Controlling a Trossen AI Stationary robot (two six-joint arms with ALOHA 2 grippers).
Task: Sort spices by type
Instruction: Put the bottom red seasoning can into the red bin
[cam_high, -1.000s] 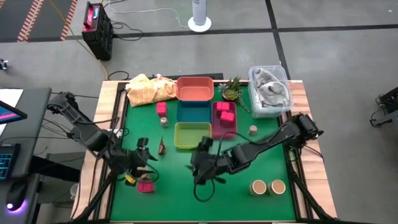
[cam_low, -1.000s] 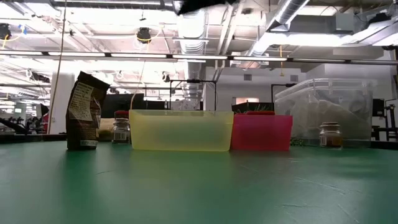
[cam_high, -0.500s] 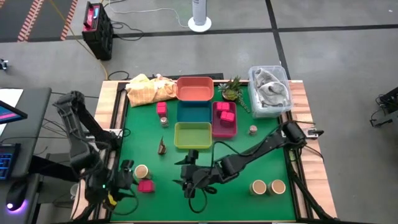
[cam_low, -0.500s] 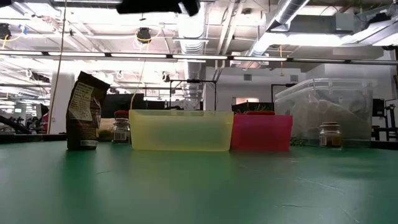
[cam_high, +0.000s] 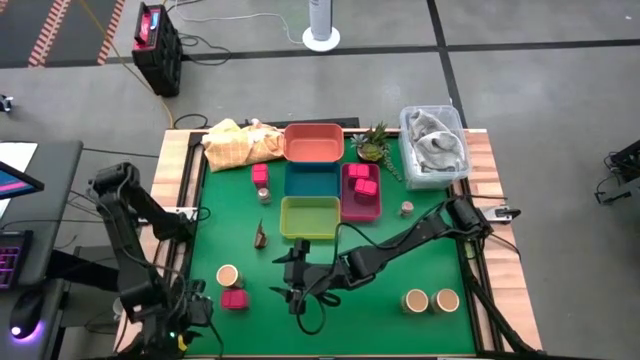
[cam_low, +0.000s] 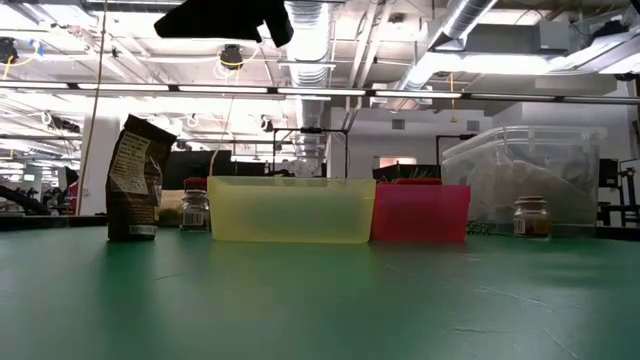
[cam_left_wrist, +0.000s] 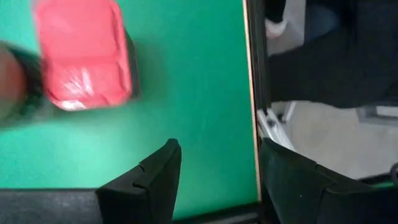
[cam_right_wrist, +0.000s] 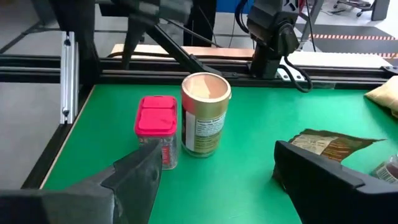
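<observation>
Right gripper (cam_high: 292, 280) wide open, empty, facing the round tan-topped jar (cam_right_wrist: 206, 114) and pink-lidded square jar (cam_right_wrist: 157, 130) standing side by side; brown pouch (cam_right_wrist: 331, 147) nearby; left gripper (cam_left_wrist: 214, 180) open, empty, at the table's edge.

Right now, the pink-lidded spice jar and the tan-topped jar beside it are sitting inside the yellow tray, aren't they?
Not inside it. The high view shows the pink-lidded spice jar and the tan-topped jar standing on the green table, apart from the yellow tray. They do sit beside each other, as the right wrist view shows.
</observation>
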